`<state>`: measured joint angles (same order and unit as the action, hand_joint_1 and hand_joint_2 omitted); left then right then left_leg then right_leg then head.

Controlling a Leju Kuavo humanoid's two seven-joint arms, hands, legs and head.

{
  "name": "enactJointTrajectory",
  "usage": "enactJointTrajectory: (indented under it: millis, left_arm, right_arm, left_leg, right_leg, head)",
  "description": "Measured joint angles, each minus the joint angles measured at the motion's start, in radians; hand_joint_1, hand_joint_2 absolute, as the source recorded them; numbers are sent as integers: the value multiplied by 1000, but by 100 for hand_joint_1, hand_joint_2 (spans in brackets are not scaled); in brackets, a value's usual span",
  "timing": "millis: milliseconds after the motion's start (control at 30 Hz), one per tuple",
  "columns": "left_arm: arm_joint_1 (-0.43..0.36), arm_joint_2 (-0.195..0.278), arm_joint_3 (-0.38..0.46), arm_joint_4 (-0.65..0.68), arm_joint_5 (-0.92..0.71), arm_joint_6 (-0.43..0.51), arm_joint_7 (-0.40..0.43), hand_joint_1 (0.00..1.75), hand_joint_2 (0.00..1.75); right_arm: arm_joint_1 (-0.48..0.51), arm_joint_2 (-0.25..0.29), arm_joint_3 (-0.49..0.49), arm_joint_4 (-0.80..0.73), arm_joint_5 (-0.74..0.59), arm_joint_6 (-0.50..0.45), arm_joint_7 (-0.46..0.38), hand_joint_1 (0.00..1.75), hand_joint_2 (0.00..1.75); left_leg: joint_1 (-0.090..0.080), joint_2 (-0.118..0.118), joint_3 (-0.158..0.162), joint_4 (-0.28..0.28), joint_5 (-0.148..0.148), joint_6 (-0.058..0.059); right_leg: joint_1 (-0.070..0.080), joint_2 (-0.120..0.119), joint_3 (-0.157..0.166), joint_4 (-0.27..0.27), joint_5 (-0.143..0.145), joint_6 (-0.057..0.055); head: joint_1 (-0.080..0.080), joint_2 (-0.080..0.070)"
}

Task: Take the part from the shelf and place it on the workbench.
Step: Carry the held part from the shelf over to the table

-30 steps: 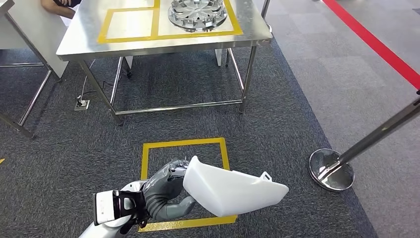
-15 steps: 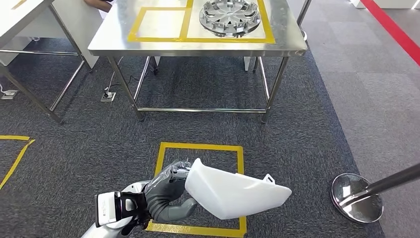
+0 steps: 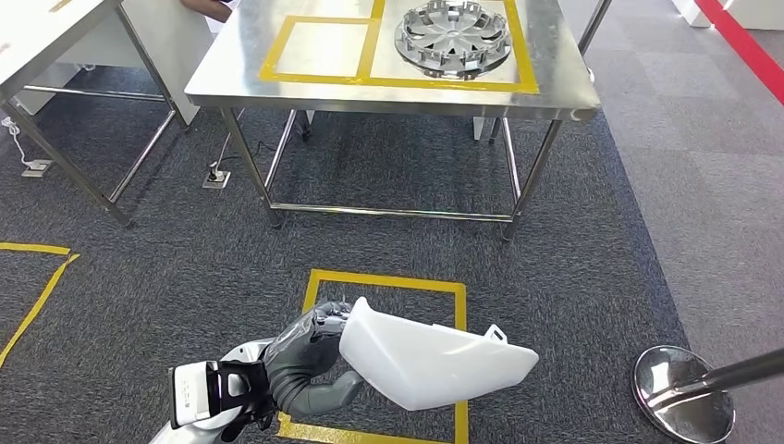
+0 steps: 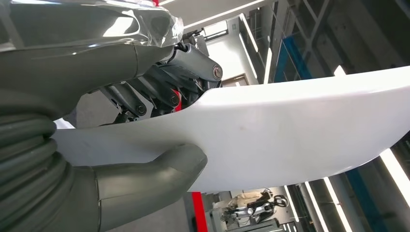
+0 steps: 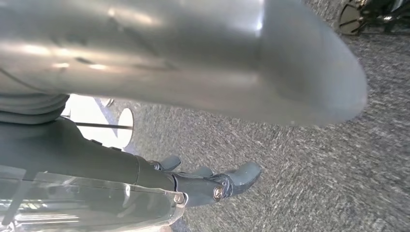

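My left hand (image 3: 310,361) grips a white, wedge-shaped plastic part (image 3: 434,361) by its left end, low in the head view, above the carpet. In the left wrist view the thumb (image 4: 145,179) presses under the part (image 4: 290,130) and dark fingers clamp it from the other side. Ahead stands the steel workbench (image 3: 305,88), with two yellow-taped squares on its top. The left square (image 3: 319,46) is bare, and a silver wheel cover (image 3: 453,39) lies in the right one. My right hand (image 5: 159,72) hangs over the carpet, fingers apart, holding nothing.
A yellow taped square (image 3: 319,277) marks the floor between me and the workbench. A stanchion's round base (image 3: 682,393) sits at the lower right. Another table (image 3: 55,28) stands at the far left, with a floor socket (image 3: 215,178) beside it. A person's arm (image 3: 208,7) shows behind the workbench.
The camera has moved: the workbench and floor square have shifted right and sit more squarely ahead. My left hand keeps the same hold on the white part.
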<state>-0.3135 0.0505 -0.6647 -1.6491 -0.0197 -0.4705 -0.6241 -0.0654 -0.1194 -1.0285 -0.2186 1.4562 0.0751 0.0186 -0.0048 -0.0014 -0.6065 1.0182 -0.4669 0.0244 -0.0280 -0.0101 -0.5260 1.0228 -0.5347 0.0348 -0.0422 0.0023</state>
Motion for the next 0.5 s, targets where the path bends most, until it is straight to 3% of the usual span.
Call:
enactJointTrajectory:
  millis: [67,133,167,200,233,300,333,400,500]
  left_arm:
    - [-1,-1,0,-1,0,1,1,175,175]
    - [-1,-2,-1,-1,-1,1,1,175,175]
    - [0,-2,-1,-1,-2,1,1,175,175]
    - [0,-2,-2,-1,-2,1,2,175,175]
    - [1,-3,-2,-1,-2,2,2,175,175]
    - [1,-3,-3,-1,-2,2,2,175,175]
    - [0,-3,-3,-1,-2,2,2,175,175]
    - [-1,-3,-4,-1,-3,3,2,175,175]
    - [-2,-3,-4,-1,-4,4,3,175,175]
  right_arm:
    - [-2,-1,0,0,0,0,0,0,0]
    - [-2,-2,0,0,0,0,0,0,0]
    - [0,-2,0,0,0,0,0,0,0]
    - [1,-1,0,0,1,0,0,0,0]
    - [3,-1,0,0,1,0,0,0,0]
    - [4,-2,0,0,1,0,0,0,0]
    - [3,-2,0,0,1,-1,0,0,0]
    - [1,-2,0,0,2,-1,-1,0,0]
    - [0,-1,0,0,3,-1,-3,0,0]
  left_leg:
    - [6,0,17,-14,0,10]
    - [6,-1,25,-17,-7,18]
    - [6,-3,28,-16,-11,20]
    - [5,-6,32,-16,-15,20]
    - [6,-9,39,-16,-20,19]
    - [7,-14,55,-14,-34,11]
    - [5,-15,61,-12,-42,6]
    - [1,-16,65,-10,-53,-5]
    - [1,-15,69,-10,-63,-16]
  right_leg:
    - [1,1,-26,58,-27,7]
    - [2,3,-101,187,-70,10]
    - [2,4,-140,243,-81,11]
    - [1,5,-166,269,-74,12]
    - [1,5,-172,256,-48,12]
    - [-1,5,-133,136,35,11]
    - [-1,6,-106,73,62,10]
    - [1,9,-79,13,75,3]
    - [1,11,-70,11,64,-15]
  head:
    - [3,0]
    - [6,0]
    - [6,0]
    - [6,0]
    - [7,0]
    - [9,0]
    - [10,0]
    - [11,0]
    - [8,0]
